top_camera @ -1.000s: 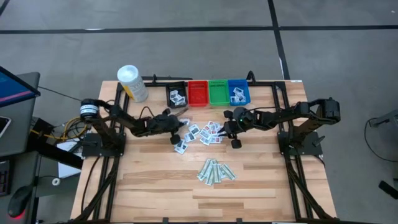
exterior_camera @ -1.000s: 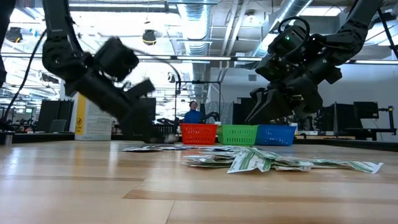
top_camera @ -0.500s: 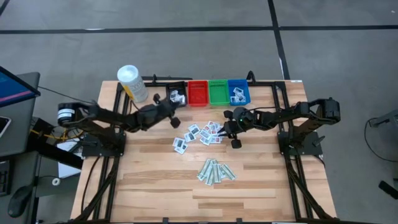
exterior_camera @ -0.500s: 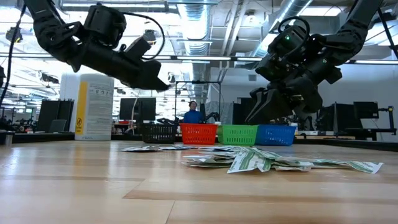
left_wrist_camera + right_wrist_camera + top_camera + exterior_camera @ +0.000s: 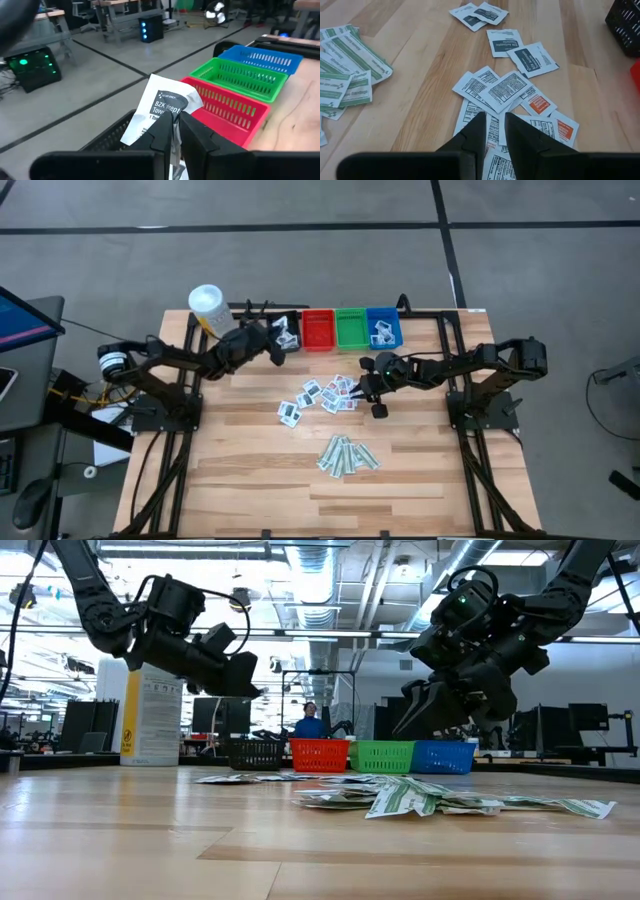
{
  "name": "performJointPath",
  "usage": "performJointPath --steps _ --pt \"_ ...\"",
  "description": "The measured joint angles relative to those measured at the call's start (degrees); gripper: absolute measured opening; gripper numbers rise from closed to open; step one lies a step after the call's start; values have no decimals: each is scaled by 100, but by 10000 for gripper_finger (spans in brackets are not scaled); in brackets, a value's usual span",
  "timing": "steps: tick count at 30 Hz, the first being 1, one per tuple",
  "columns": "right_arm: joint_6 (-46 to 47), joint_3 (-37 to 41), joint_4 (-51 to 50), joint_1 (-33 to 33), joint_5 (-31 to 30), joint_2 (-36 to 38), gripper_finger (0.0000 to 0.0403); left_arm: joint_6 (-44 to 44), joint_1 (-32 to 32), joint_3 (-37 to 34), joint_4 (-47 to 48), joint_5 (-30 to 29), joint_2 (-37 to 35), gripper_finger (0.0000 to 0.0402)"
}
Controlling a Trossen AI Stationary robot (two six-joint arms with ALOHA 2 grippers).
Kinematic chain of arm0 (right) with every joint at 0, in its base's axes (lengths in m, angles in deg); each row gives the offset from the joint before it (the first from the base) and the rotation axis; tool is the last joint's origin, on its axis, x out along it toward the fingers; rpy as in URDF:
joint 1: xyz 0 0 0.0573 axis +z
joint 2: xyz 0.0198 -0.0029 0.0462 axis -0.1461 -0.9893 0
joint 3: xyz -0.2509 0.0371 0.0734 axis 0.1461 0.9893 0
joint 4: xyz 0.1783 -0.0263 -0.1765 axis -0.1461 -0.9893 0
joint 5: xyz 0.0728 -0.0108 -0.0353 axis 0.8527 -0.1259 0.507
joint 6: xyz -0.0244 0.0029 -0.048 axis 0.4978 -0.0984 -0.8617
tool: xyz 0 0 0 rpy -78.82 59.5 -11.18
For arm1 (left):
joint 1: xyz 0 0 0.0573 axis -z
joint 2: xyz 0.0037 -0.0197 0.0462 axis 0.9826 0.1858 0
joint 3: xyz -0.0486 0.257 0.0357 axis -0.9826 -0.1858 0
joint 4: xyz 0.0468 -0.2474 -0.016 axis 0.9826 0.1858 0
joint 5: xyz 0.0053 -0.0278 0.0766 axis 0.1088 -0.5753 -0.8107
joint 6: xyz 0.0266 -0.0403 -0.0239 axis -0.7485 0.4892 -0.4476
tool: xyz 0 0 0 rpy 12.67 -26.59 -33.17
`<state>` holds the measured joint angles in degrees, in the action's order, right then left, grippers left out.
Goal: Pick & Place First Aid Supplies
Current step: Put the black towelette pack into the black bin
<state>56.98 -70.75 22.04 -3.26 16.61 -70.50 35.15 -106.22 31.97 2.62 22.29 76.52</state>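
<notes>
Presently the left gripper is raised above the small black plastic mesh bin at the far end of the light wooden slatted table. Its two dark fingers are pinched on a white squarish paper packet with dark print, which stands upright between them over the bin's rim. Several white packets already lie inside that bin.

Beside it, in a row, stand a red bin, a green bin and a blue bin; the blue one holds white packets too. A white cylindrical canister with a yellow label stands at the table's far left corner.

The right gripper hangs low over the scattered white packets with blue, dark and red print at mid-table, its jaws nearly together and holding nothing. A heap of pale-green wrapped strips lies nearer the front edge, well apart from both grippers.
</notes>
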Motion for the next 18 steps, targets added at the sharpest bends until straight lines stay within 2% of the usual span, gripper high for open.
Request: performJointPath --steps 4,11,18 --pt "0 0 6 0 0 0 65 1 -73 0 -334 186 319 35" --pt "0 0 6 0 0 -1 65 -13 -73 7 -841 183 796 37" --pt "0 0 6 0 0 0 65 -21 -73 7 -904 170 830 69"
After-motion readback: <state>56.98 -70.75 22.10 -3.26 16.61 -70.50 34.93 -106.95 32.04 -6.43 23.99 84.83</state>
